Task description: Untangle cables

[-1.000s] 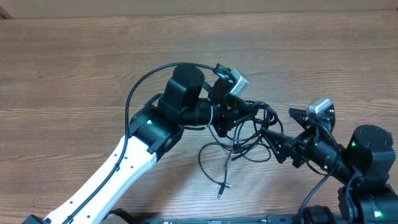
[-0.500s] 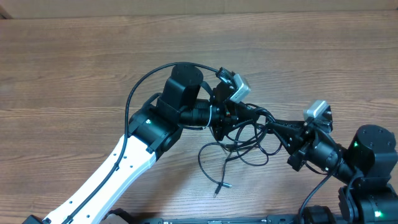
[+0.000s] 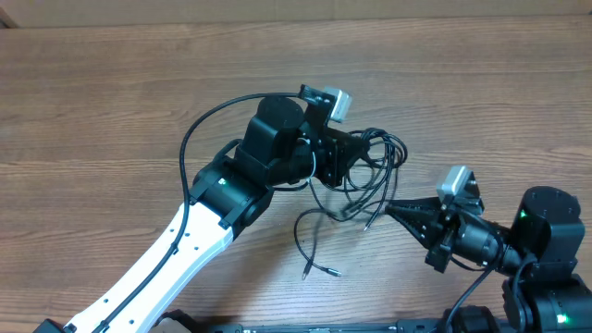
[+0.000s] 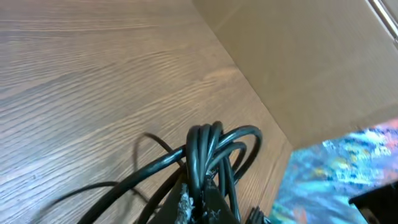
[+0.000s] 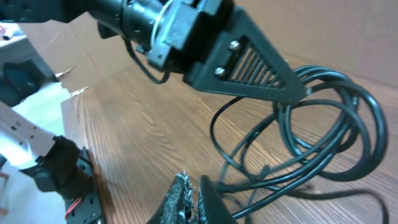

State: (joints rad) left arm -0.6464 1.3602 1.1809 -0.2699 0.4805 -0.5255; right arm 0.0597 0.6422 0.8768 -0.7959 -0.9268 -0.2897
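Note:
The cables (image 3: 384, 153) are thin black cords bunched into loops, and they hang lifted from my left gripper (image 3: 361, 146), which is shut on the bundle. In the left wrist view several strands (image 4: 205, 140) rise from between the shut fingertips (image 4: 198, 186). My right gripper (image 3: 388, 207) sits lower right of the bundle, shut. In the right wrist view one strand (image 5: 267, 177) runs into the side of its closed fingers (image 5: 194, 180) and looks pinched there. The loops (image 5: 336, 124) hang from the left gripper (image 5: 289, 90) above. A loose end (image 3: 319, 271) trails on the table.
The wooden table (image 3: 111, 102) stretches all round. A cardboard wall (image 4: 298, 62) stands along the far edge. The left arm's white link (image 3: 166, 259) crosses the front left, and the right arm's base (image 3: 546, 231) sits at the front right.
The right gripper shut at the bundle, then drew back toward the near side. The left gripper lifted the cables away toward the far side, and the loose end slid left.

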